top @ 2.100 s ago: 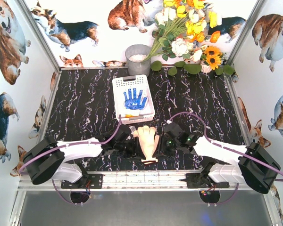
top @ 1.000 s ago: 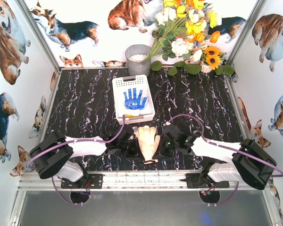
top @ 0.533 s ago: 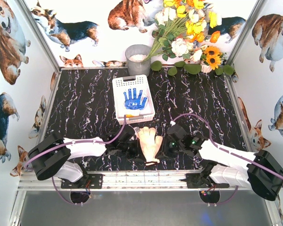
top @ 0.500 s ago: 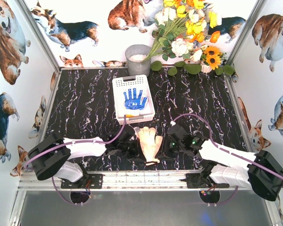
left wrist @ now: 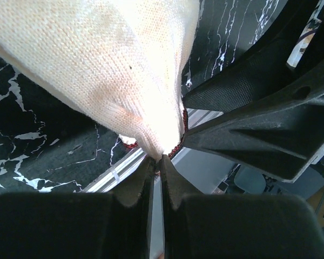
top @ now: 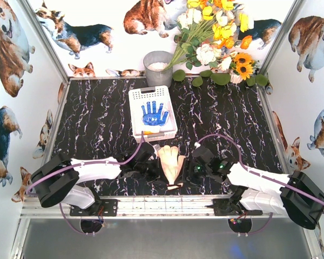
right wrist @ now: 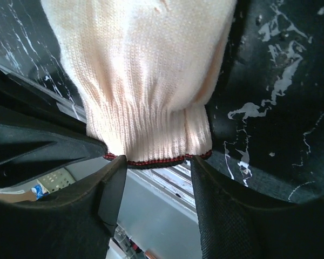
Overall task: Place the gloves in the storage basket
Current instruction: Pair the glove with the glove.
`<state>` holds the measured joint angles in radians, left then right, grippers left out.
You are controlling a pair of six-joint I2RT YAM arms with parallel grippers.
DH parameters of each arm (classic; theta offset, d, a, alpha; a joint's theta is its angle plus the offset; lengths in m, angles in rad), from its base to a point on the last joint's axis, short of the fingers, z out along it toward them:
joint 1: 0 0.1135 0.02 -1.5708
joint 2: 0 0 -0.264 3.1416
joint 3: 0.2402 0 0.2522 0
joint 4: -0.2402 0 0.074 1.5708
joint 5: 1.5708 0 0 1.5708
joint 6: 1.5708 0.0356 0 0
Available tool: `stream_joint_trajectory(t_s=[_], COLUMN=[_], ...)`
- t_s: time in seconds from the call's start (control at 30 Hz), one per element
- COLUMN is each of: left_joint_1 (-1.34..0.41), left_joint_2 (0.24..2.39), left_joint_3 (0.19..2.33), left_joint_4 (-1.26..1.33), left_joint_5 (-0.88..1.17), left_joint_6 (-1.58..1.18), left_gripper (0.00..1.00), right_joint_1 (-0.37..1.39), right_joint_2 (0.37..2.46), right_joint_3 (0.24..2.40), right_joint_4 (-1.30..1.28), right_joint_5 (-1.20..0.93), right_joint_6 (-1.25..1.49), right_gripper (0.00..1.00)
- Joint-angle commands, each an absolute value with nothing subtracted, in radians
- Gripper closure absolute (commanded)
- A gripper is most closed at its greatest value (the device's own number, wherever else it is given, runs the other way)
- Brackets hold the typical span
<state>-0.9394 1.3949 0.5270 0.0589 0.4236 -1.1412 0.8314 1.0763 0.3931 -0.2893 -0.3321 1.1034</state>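
knit cream glove (top: pixel 170 162) lies on the marble table (top: pixel 97 124) near its front edge, between the two arms, cuff toward the bases. storage basket (top: pixel 132 113) is just beyond the glove's fingers, with a blue-dotted glove (top: pixel 154 114) already lying in it.

left gripper (left wrist: pixel 157 162) is clamped on one corner of the red-trimmed cuff, only a thin bite of fabric. right gripper (right wrist: pixel 156 160) has its jaws spread either side of the cuff; the cuff looks unsqueezed, so i read it as released.

risks as i see them:
- the left pinch is the only hold and it's shallow. a quick lift or swing could pull the knit out, and this close to the edge a drop may go off the table.
- held by one corner, the glove will hang limp. fingers could drag and catch the basket rim, leaving it draped half out.
- right fingertips sit right at the trim. backing out at an angle could snag the knit and tug it from the left jaws.
- both wrists are crowded together, so a collision is likely if they move at once.
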Motion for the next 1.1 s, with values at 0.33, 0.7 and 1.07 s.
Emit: stream_joint_trajectory(t_s=[0.33,0.7,1.07], left_joint_1=[-0.951,-0.951,-0.953], left_joint_2=[1.360,1.334,1.330], left_joint_3=[0.544,0.538,0.524], left_joint_4=[0.127,0.144,0.150], left_joint_5=[0.468,0.450,0.454], left_joint_6=[-1.191,-1.212,-1.225], left_gripper=[1.00,1.00,1.00], right_joint_1=[0.838,0.838,0.838], right_joint_2=[1.016,0.963,0.924], right_joint_3=[0.355,0.320,0.293], right_joint_4=[-0.149,-0.135,-0.075], right_joint_5=[-0.280,-0.249,-0.216], right_joint_6=[1.186,1.242,1.313], right_gripper=[0.39,0.24,0.48])
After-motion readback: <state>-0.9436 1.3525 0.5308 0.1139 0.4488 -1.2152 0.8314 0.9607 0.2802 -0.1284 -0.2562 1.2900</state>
